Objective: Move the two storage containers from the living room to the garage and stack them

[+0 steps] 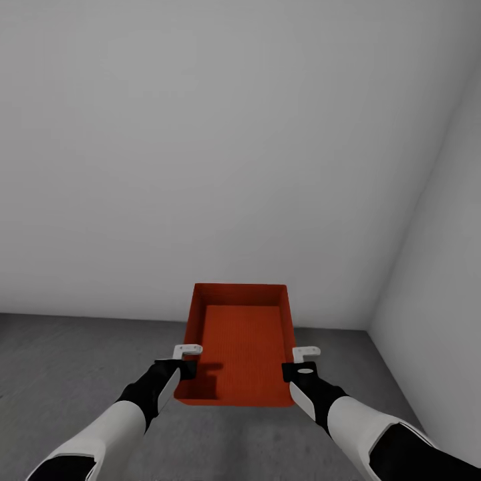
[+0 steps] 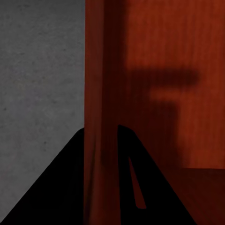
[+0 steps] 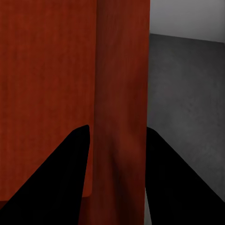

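One storage container (image 1: 240, 347) hangs between two hands above the grey floor (image 1: 60, 361), near the white wall corner: the left hand (image 1: 182, 364) and right hand (image 1: 299, 366) each clench a side wall.

This is a bare, unfurnished room of the garage or storeroom kind. Ahead of the hands stands a plain white wall (image 1: 220, 147), and a second white wall (image 1: 441, 267) meets it in a corner off to the right hand's side. Under the hands lies a dull grey mottled concrete floor (image 1: 60, 361), seen close up in both wrist views.
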